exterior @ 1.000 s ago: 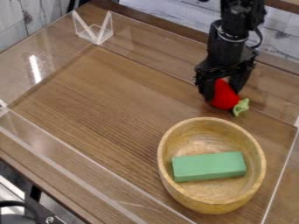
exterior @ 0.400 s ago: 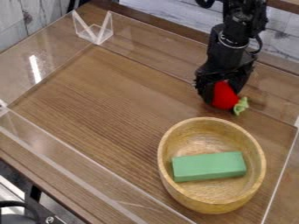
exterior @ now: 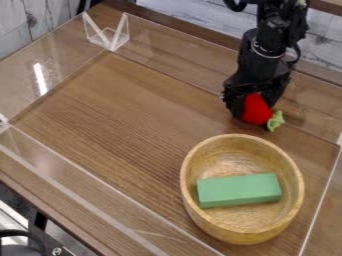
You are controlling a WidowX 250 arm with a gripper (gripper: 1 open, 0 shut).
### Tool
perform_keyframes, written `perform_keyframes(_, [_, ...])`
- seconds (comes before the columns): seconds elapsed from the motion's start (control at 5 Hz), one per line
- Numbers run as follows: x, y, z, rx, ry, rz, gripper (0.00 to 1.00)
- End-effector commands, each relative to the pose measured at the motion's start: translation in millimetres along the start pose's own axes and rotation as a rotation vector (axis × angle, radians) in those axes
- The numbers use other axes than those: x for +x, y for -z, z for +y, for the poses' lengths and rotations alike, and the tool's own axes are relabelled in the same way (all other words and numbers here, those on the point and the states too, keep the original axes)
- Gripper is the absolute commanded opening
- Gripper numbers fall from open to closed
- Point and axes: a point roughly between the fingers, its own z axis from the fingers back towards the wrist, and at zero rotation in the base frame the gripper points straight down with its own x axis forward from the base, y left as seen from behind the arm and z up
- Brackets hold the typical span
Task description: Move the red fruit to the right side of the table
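The red fruit (exterior: pixel 257 109) lies on the brown wood-grain table (exterior: pixel 120 120) at the far right, its green leafy cap (exterior: pixel 277 122) pointing right. My black gripper (exterior: pixel 253 100) points straight down over it, its open fingers standing on either side of the fruit and low at the tabletop. The fingers hide the fruit's upper part. The fruit rests on the table and is not lifted.
A round light wooden bowl (exterior: pixel 287 196) holding a green rectangular block (exterior: pixel 239 190) sits in front of the fruit at the near right. Low clear acrylic walls (exterior: pixel 40 75) edge the table, with a clear corner bracket (exterior: pixel 106 33) at the back left.
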Motion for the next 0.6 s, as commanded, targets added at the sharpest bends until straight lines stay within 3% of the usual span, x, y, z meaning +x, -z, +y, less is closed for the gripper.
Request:
perform_keyframes(0.0, [3.5, -5.4, -2.7, -0.011, 0.012, -0.025, 1.00])
perform_keyframes(0.2, [4.0, -4.2, -1.6, 0.000, 0.028, -0.035, 1.00])
perform_keyframes(0.4, [8.7, -16.7, 0.3, 0.001, 0.034, -0.014, 1.00])
